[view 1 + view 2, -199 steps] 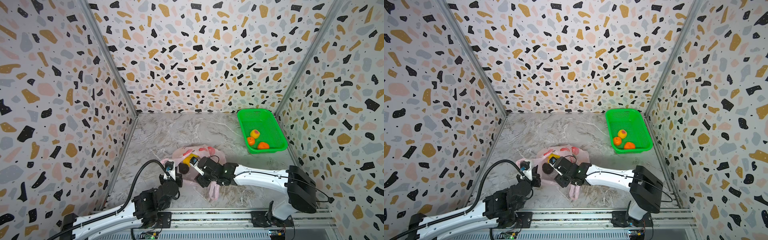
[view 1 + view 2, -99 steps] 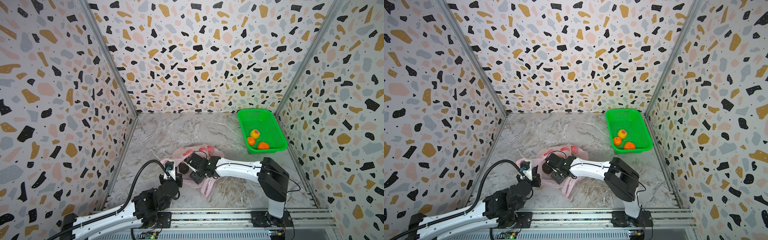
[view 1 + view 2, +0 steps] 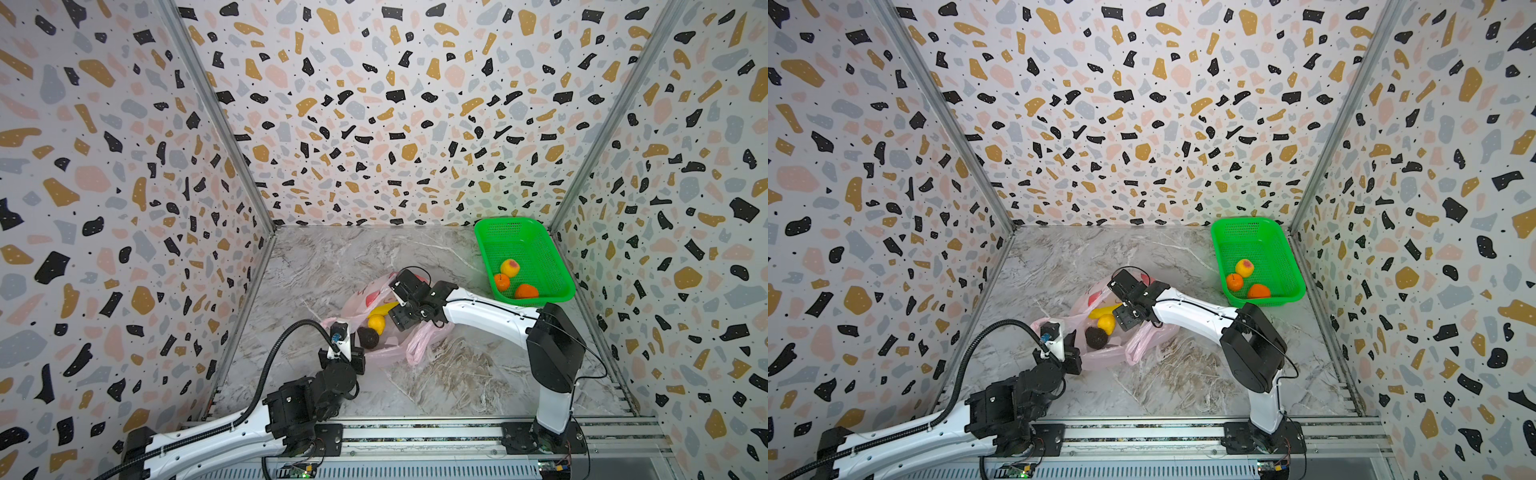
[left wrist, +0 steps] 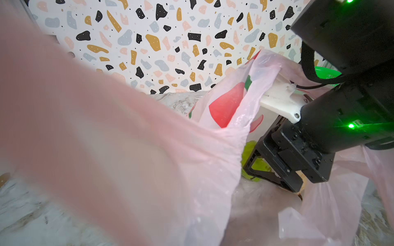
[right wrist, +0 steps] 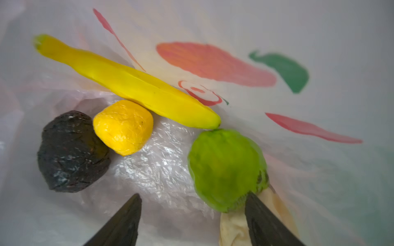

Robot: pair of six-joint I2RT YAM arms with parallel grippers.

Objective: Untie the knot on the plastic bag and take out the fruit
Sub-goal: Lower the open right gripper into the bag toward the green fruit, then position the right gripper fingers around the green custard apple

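Shows a thin, translucent pale pink plastic bag [image 3: 360, 296] with red fruit prints, lying mouth-open on a grey marble tabletop [image 3: 457, 374]. No knot left to see, and one loop handle [image 3: 420, 344] lies slack beside the bag.

Shows the left gripper [image 3: 349, 355] clamped shut on the bag's near rim, unmoved over the last second. Shows the right gripper [image 5: 193, 199] shifted toward the bag's far side, elbow risen, spread wider than a second ago and holding nothing.

Beyond its fingertips, inside the bag: a long yellow toy banana [image 5: 128, 83], a small yellow-orange tangerine [image 5: 123, 127], a dark wrinkled avocado [image 5: 71, 151], a green fruit [image 5: 226, 168] close against one fingertip, and a cream lump [image 5: 232, 225] beneath it (only partly seen). Suggests another pick lining up, probably the green fruit.

Already in the bright green mesh basket [image 3: 519, 239] at the far right corner: a yellow-red peach [image 3: 510, 267] and two orange fruits [image 3: 501, 281].

Leaves open tabletop between bag and basket, with speckled walls [image 3: 665, 249] close behind the basket.
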